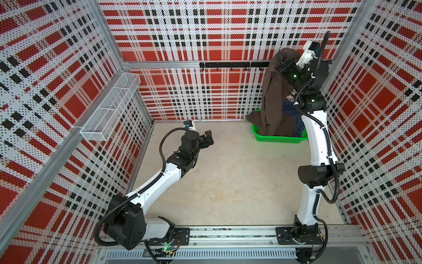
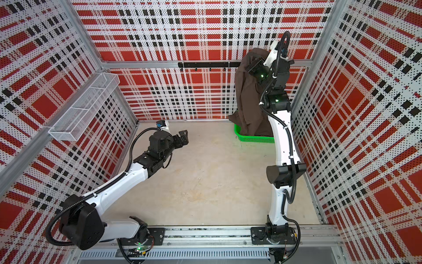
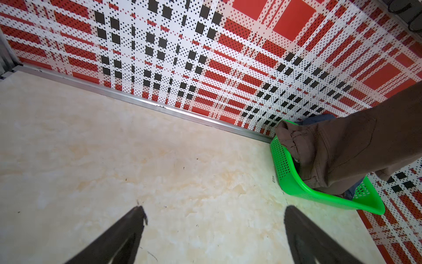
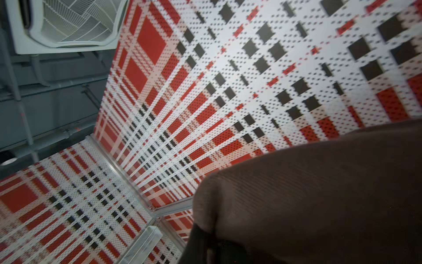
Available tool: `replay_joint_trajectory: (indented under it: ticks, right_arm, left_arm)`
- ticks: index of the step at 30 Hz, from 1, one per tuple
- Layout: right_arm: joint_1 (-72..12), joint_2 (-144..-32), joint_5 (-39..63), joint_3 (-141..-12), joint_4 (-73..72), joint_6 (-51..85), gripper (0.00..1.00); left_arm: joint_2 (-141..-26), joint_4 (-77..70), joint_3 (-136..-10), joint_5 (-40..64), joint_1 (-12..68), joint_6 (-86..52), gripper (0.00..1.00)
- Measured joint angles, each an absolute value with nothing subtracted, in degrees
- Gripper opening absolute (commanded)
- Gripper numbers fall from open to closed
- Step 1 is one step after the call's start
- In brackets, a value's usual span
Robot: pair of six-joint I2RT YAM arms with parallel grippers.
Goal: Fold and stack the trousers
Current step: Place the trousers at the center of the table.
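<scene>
The dark brown trousers hang in a long drape at the back right. My right gripper is shut on their top, raised high near the back wall. Their lower end rests in the green basket, and one fold spills over its left rim. In the right wrist view the brown cloth covers the jaws. My left gripper stands open and empty over the bare table, left of the basket, and faces the trousers.
Blue jeans lie in the basket behind the brown cloth. A white wire shelf juts from the left wall. A black hook rail runs along the back wall. Plaid walls close three sides.
</scene>
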State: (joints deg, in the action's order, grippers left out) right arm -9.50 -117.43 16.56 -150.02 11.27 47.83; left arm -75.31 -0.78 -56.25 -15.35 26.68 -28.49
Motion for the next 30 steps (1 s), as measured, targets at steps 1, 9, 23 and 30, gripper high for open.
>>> replay_joint_trajectory:
  ticks: [1,9,23,30]
  right_arm:
    - [-10.92,-117.38,18.02,-150.15,9.8,47.79,0.0]
    - [-25.58,-113.47,27.29,-150.17,4.64,44.86,0.0]
    - [-32.82,-102.02,31.53,-139.04,4.51,38.54,0.0]
    - [-29.85,-100.92,23.94,-111.44,7.18,35.48,0.03]
  left_arm:
    - [-74.54,-0.78,-55.61,-15.38,26.65,-28.62,0.98]
    - [-66.76,-2.46,-49.78,-15.46,26.04,-31.07,0.98]
    - [-58.0,-3.44,-44.6,-16.51,24.29,-34.04,0.98]
    - [-57.65,-2.72,-43.05,-16.99,24.08,-34.3,0.98]
